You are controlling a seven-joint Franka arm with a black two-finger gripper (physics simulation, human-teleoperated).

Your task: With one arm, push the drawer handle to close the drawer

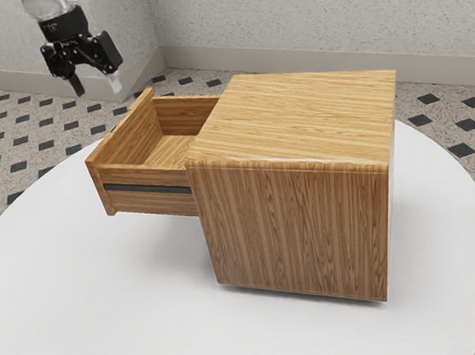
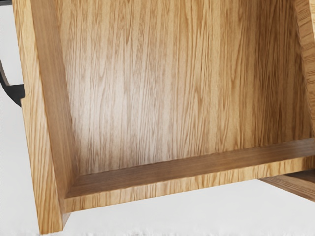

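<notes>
A boxy wood-grain cabinet (image 1: 295, 230) stands on a round white table (image 1: 91, 304), its open-topped wooden drawer (image 1: 142, 173) extended, a curved black handle (image 2: 15, 92) on its front. Higher up, a black two-finger gripper (image 1: 97, 86) hangs with fingers parted.

Cabinet (image 1: 294, 222) and drawer (image 1: 149, 201) are grained golden-brown, the bench (image 1: 107, 295) is coloured white, the floor (image 1: 28, 132) patterned with dark diamonds.
</notes>
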